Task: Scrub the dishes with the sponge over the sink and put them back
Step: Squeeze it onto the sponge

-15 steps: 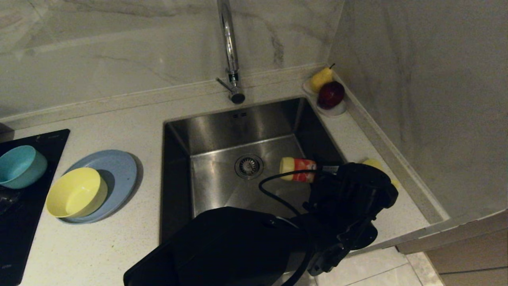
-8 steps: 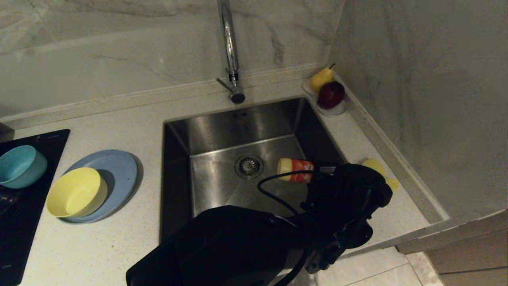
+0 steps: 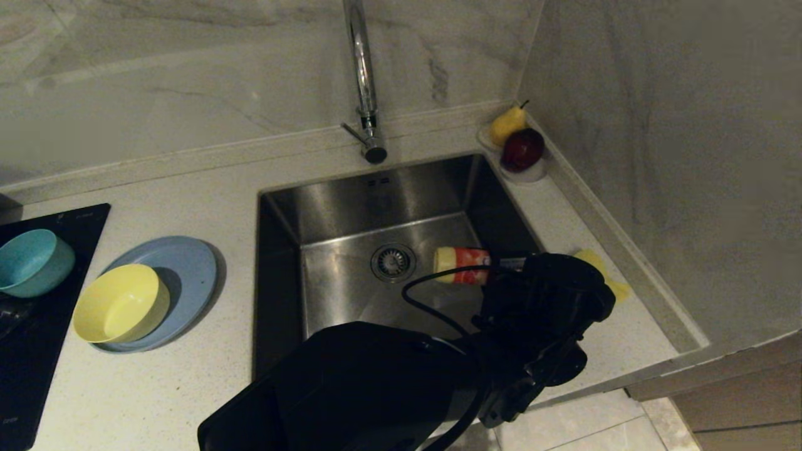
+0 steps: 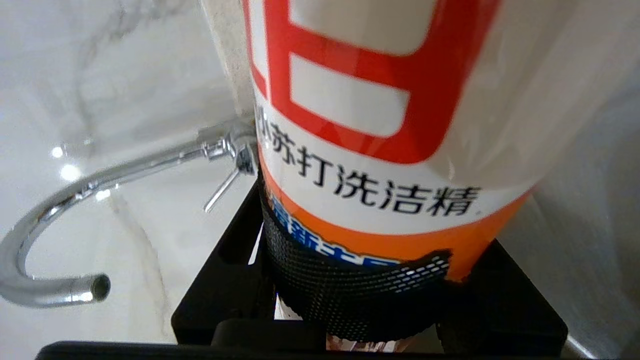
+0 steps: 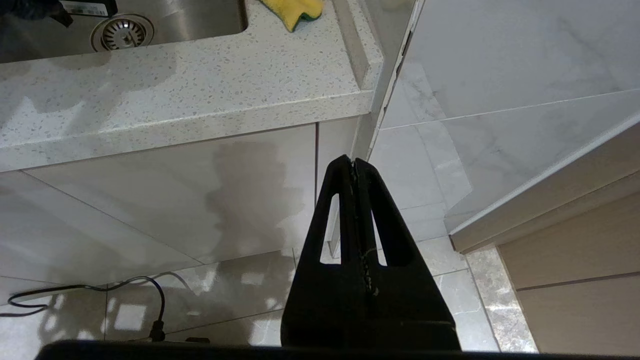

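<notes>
Half of sponge hidden behind left gripper, seemingly grasping detergent bottle; right gripper clenched.

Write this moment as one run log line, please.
left gripper: shut on detergent bottle, held over sink | right gripper: shut, parked below counter | sponge: on counter, untouched | dishes: unwashed

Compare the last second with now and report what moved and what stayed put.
The left pincer, shut on the white, red and orange dish-soap bottle, drifted slightly leftward over the square steel sink, carrying the bottle's end nearer the drain. That uncovered more of the yellow sponge on the counter. The pale yellow bowl, light-blue plate and teal bowl stayed put; the right pincer hangs shut.
</notes>
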Robot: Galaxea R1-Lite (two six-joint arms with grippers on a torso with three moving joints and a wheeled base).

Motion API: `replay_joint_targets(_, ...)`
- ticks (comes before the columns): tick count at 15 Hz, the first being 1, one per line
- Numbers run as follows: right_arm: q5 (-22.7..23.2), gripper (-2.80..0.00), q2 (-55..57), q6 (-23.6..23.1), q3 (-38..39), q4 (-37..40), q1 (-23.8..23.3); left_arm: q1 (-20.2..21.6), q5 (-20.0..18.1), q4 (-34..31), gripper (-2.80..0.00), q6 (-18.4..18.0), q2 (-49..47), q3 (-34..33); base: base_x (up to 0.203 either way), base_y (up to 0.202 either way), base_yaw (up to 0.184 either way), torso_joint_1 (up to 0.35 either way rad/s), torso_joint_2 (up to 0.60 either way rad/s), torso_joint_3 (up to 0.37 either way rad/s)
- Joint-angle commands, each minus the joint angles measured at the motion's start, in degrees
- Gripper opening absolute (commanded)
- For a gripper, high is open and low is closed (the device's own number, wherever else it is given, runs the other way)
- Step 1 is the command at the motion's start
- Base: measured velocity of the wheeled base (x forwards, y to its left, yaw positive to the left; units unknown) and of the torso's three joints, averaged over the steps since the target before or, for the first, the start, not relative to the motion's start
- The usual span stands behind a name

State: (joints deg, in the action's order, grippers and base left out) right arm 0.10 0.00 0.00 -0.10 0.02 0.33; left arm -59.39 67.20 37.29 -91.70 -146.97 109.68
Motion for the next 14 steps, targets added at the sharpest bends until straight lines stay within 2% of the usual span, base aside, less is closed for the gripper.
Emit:
replay_joint_targets(1, 0.0, -2.80, -0.1, 0.0, 0.0, 0.1, 0.0, 0.0, 2.5, 0.2, -2.80, -0.6, 0.5, 0.0, 0.000, 0.000, 0.000, 0.000, 0.00, 0.000)
replay_joint_targets(9, 0.0, -2.80, -0.1, 0.0, 0.0, 0.1, 0.0, 0.4, 2.8, 0.4, -2.80, -0.3, 0.0, 0.1, 0.000, 0.000, 0.000, 0.000, 0.00, 0.000)
replay_joint_targets(14, 0.0, -2.80, -0.1, 0.0, 0.0, 0.1, 0.0, 1.6, 2.6, 3.7, -2.80, 0.5, -0.7, 0.0, 0.000, 0.000, 0.000, 0.000, 0.00, 0.000)
